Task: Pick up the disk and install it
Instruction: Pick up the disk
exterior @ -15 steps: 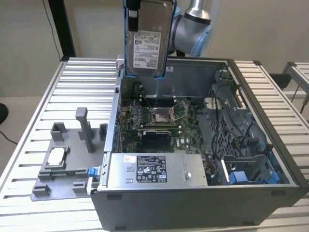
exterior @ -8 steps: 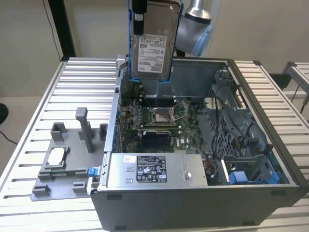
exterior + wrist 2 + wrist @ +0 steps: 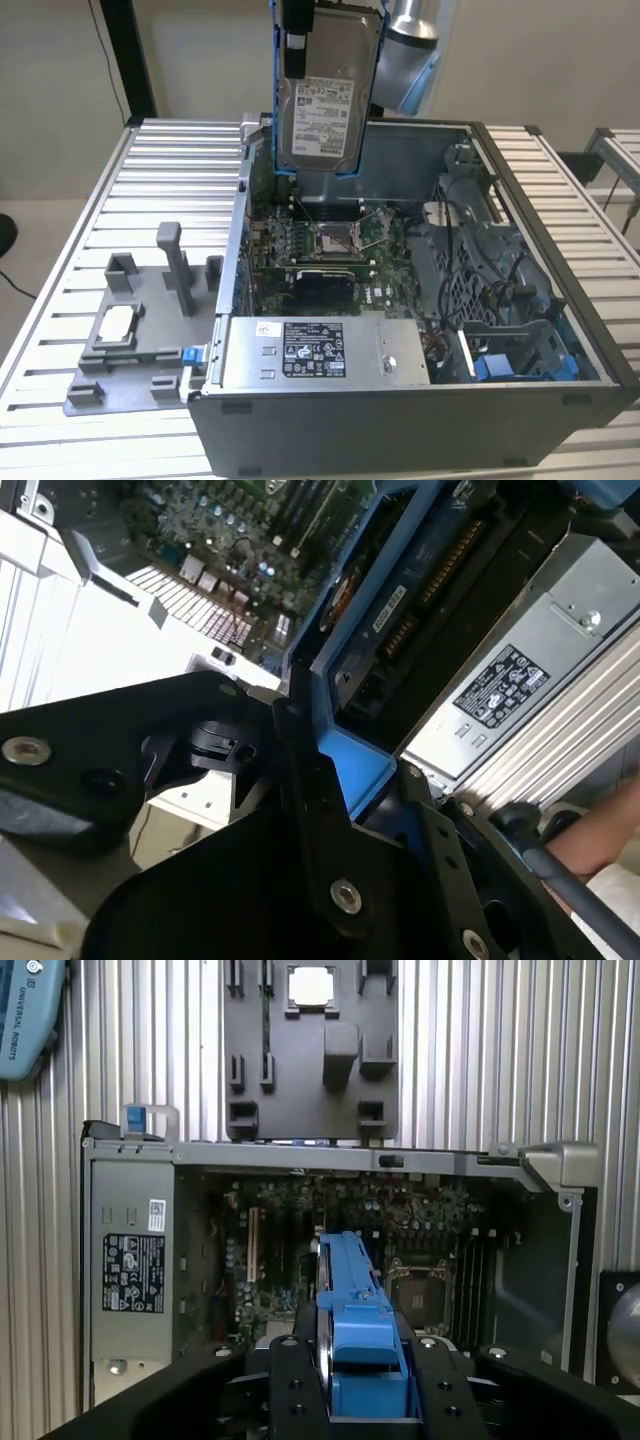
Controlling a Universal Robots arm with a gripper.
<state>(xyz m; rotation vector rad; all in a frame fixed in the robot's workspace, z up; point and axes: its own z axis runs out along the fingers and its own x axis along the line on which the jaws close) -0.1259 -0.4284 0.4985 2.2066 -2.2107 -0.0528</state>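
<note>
Disk [image 3: 320,110] hangs on edge, clamped by its blue carrier frame [image 3: 358,1330] between my gripper [image 3: 365,1400] fingers, upright, I judge, to clear the open computer case [image 3: 400,420] walls. My arm [image 3: 410,40] points straight down over the case's far side, above the motherboard [image 3: 330,240].

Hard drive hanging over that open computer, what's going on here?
The gripper clamps the disk by its blue frame, holding it upright above the open computer case. It is not installed yet. A grey holder carrying a small chip lies beside the case.
</note>
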